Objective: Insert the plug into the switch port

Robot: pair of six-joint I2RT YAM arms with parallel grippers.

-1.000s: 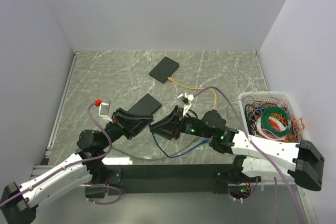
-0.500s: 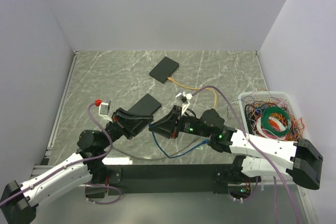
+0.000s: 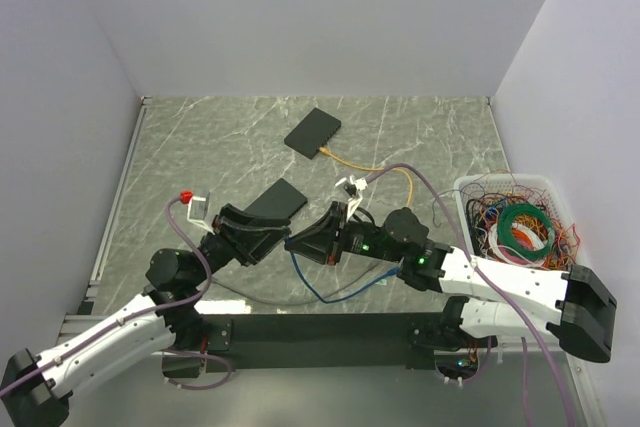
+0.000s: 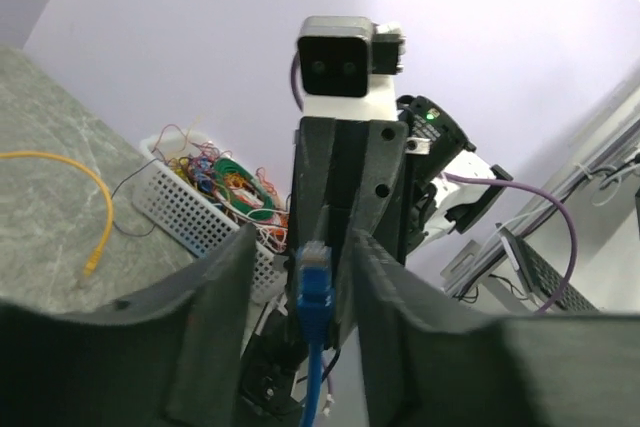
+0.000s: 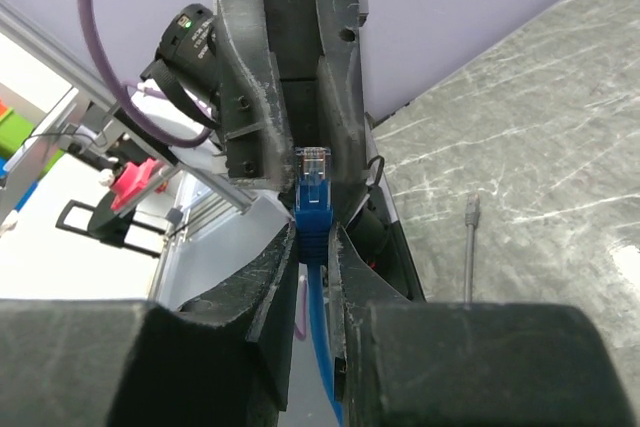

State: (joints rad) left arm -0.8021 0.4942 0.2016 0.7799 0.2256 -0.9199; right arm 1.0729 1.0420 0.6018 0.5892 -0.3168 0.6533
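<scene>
Blue cable [image 5: 322,357] pinched tight between its fingers, the right gripper [image 5: 313,232] holds the plug [image 5: 314,172] by the boot just behind the clear head, the tip left free and pointing straight ahead. Nose to nose with it, the left gripper [image 4: 303,247] stands with jaws wide, one finger either side of the plug's head, a gap showing on both sides and nothing grasped. The pose reads as a mid-air handover: the right gripper has just taken the plug from the other arm, and the wide opening comes from letting it go. Both appear raised off the marble table [image 3: 420,127], so the plug is nowhere near a port yet. Just beside the left gripper, on the side away from the bases, lies a near black box [image 3: 280,193], partly covered by that arm; farther out sits a far black box [image 3: 313,132] with a yellow cable [image 3: 365,165] leading from it. Which is the switch cannot be told, and no port face shows in any view. Well behind the right gripper, on its arm's outer side, stands a white basket [image 4: 190,209] heaped with tangled wires. From above, the two black grippers merge and the plug cannot be made out; the blue cable's other end runs under the right arm, out of sight
</scene>
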